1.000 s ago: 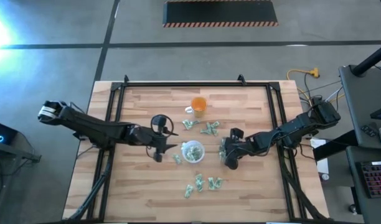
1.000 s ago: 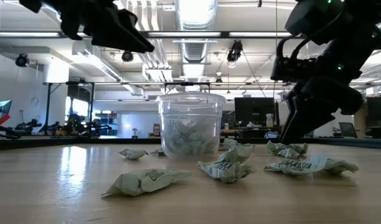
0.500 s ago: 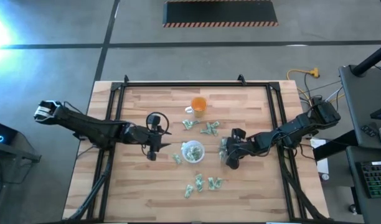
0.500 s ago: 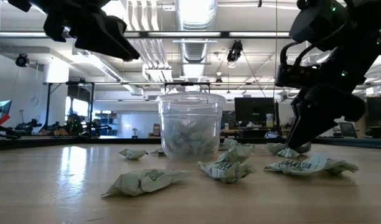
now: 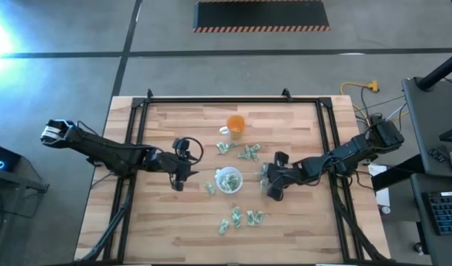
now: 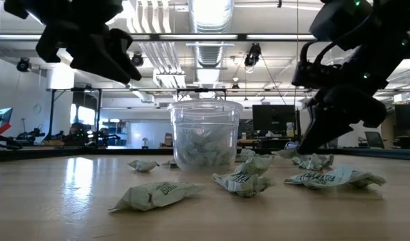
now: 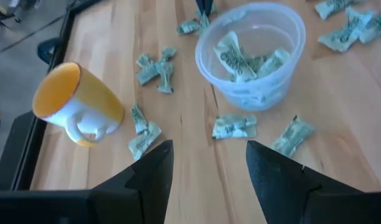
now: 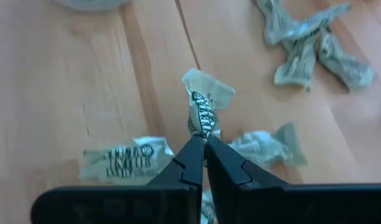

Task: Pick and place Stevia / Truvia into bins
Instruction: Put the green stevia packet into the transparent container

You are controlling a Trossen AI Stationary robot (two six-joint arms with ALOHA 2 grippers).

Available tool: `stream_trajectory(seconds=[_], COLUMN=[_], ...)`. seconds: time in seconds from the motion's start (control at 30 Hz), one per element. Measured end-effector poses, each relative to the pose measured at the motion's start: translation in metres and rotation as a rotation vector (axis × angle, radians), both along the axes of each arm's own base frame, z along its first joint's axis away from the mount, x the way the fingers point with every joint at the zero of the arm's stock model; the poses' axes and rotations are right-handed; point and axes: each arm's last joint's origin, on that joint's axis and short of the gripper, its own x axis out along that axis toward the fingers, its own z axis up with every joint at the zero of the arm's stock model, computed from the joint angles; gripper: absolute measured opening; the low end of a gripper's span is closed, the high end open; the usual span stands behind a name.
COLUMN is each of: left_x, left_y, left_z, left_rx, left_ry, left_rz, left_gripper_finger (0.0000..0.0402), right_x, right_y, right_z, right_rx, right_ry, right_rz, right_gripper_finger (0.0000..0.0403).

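Note:
Crumpled pale green and white Stevia sachets [image 5: 239, 219] lie scattered on the wooden table around the bin. The bin [image 5: 227, 179] is a round clear tub standing at the table's middle with several sachets inside [image 7: 246, 59]. My right gripper [image 5: 269, 188], just right of the bin, is shut on one sachet [image 8: 205, 106]. My left gripper [image 5: 178, 176] hangs open above the table, left of the bin [image 7: 206, 168], with nothing between its fingers. My right gripper pinches one end of the crumpled sachet [image 8: 202, 132] between its two fingertips. The fingers slant down from the table's right side. The rest of the sachet sticks out beyond the tips, and in the low view it sits just above the table [image 6: 287, 153].
An orange cup [image 5: 235, 125] with a white handle stands at the far middle. Loose sachets lie near my right gripper [image 8: 125, 162], beyond the bin [image 5: 248, 152] and toward the near edge. A black frame [image 5: 137, 111] edges the table.
My right gripper has shut on a sachet lying right of the bin. My left gripper, still open, has moved toward the table's left edge, away from the bin.

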Motion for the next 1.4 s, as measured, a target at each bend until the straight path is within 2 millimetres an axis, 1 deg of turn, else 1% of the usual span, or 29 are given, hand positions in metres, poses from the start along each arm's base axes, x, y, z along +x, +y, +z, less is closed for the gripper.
stream_trajectory(seconds=[0.23,0.5,0.63,0.73,0.83,1.0,1.2,1.3,1.4], left_x=[-0.003,-0.008,-0.007,-0.005,0.001,0.01,0.02,0.024,0.031], left_y=[0.001,0.001,0.0,-0.001,-0.003,-0.005,-0.009,-0.01,-0.011], left_z=[-0.004,-0.023,-0.033,-0.042,-0.048,-0.064,-0.09,-0.099,-0.102], left_rx=[0.007,-0.046,-0.078,-0.084,-0.08,-0.072,-0.132,-0.132,-0.132], left_ry=[0.038,0.069,0.011,-0.054,-0.127,-0.125,-0.031,0.0,0.014], left_rz=[0.001,0.01,-0.017,-0.055,-0.088,-0.109,-0.121,-0.125,-0.126], left_gripper_finger=[0.0186,0.0186,0.0186,0.0186,0.0186,0.0186,0.0186,0.0186,0.0186], right_x=[0.016,0.043,0.053,0.058,0.065,0.084,0.104,0.109,0.109], right_y=[0.005,0.012,0.015,0.017,0.019,0.024,0.026,0.026,0.026], right_z=[0.018,0.057,0.074,0.081,0.083,0.075,0.069,0.069,0.069], right_rx=[-0.021,-0.083,-0.114,-0.132,-0.142,-0.144,-0.154,-0.157,-0.147], right_ry=[-0.056,-0.16,-0.201,-0.222,-0.226,-0.188,-0.154,-0.129,-0.119], right_rz=[0.052,0.156,0.198,0.225,0.245,0.301,0.307,0.304,0.31], right_gripper_finger=[0.0009,0.0009,0.0009,0.0009,0.0009,0.0009,0.0009,0.0009,0.0019])
